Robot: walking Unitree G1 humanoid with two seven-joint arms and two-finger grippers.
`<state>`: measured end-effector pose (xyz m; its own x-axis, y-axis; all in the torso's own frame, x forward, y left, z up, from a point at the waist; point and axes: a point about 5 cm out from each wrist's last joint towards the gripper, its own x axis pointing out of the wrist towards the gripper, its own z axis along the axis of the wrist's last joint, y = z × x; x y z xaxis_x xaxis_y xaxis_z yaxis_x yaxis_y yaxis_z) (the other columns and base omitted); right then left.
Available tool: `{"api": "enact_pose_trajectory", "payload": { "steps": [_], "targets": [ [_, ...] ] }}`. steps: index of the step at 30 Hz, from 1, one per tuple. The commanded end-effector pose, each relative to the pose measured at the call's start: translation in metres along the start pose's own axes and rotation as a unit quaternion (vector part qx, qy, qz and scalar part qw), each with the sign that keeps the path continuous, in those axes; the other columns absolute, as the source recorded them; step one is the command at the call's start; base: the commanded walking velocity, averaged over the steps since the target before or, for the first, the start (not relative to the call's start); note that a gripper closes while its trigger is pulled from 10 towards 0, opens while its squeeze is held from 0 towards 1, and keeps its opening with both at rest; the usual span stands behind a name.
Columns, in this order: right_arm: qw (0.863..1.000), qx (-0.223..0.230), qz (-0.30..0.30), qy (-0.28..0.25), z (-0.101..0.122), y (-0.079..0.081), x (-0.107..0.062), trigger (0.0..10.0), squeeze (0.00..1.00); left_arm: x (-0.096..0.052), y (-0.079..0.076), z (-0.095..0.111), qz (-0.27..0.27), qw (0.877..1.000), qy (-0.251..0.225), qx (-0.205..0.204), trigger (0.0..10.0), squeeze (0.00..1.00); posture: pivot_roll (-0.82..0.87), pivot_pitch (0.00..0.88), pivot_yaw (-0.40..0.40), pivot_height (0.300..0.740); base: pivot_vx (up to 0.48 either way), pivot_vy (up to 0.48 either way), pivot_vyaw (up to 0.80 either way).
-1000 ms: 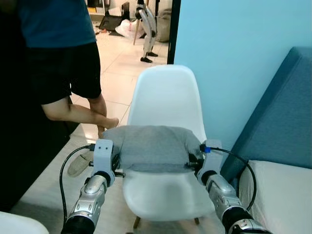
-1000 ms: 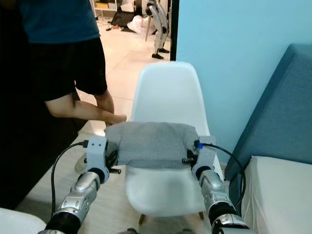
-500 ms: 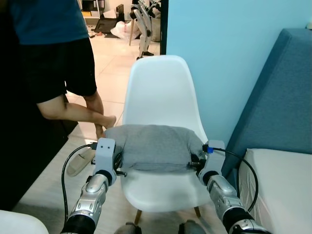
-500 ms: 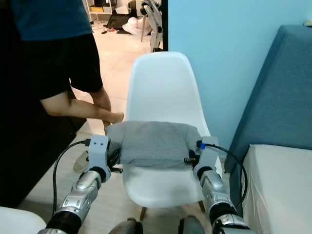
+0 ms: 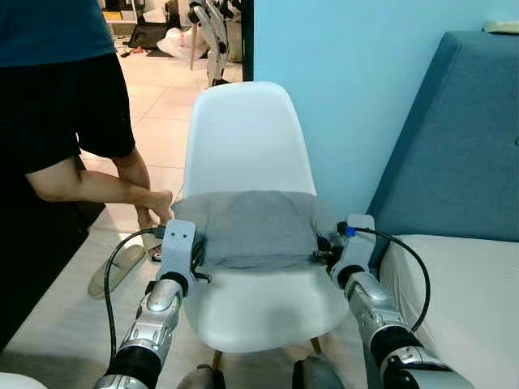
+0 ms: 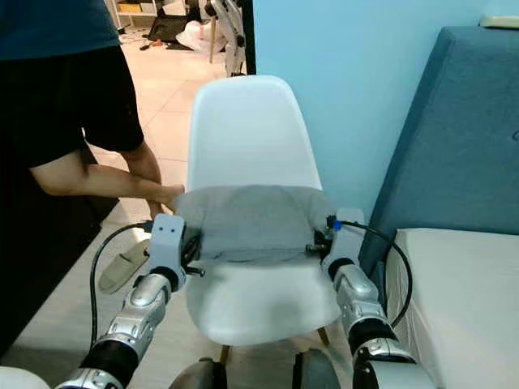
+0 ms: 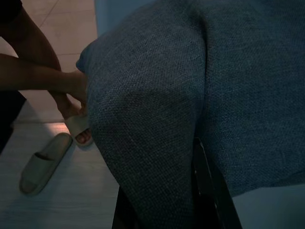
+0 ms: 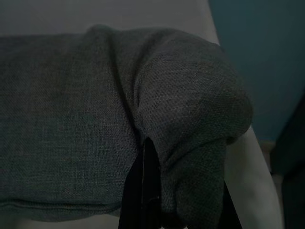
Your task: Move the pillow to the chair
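Fingers of left gripper (image 5: pixel 197 261) and right gripper (image 5: pixel 324 253) still pinch grey pillow (image 5: pixel 253 227); robot now closer, pillow over white chair (image 5: pixel 243 138) seat; lowering looks next.

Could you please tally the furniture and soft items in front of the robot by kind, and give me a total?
Pillow, grey, held over the seat by both grippers: 1
Chair, white: 1
Sofa, blue back: 1
Slipper on the floor: 1
Total: 4
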<state>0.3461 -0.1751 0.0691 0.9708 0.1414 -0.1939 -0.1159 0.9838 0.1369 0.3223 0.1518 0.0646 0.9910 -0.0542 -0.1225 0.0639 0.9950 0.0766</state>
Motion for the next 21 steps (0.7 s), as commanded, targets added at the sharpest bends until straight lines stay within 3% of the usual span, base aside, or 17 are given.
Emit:
{"api": "enact_pose_trajectory", "payload": {
  "steps": [1,12,21],
  "targets": [
    [1.0,-0.011,0.005,-0.016,0.008,0.002,0.003,10.0,0.0,0.001,0.012,0.008,0.02,0.999,-0.025,0.004,10.0,0.0,0.01,0.122,-0.021,0.612,0.0,0.0,0.0],
    [1.0,-0.011,0.012,-0.023,0.015,0.003,0.006,10.0,0.0,0.002,0.017,0.012,0.023,0.999,-0.039,0.012,10.0,0.0,0.01,0.146,-0.021,0.597,0.0,0.0,0.0],
    [0.999,0.004,0.011,-0.029,0.013,0.0,0.004,10.0,0.0,0.006,0.002,0.016,-0.022,0.998,-0.043,0.029,10.0,0.0,0.02,0.161,-0.016,0.587,0.0,0.0,0.0]
  ]
}}
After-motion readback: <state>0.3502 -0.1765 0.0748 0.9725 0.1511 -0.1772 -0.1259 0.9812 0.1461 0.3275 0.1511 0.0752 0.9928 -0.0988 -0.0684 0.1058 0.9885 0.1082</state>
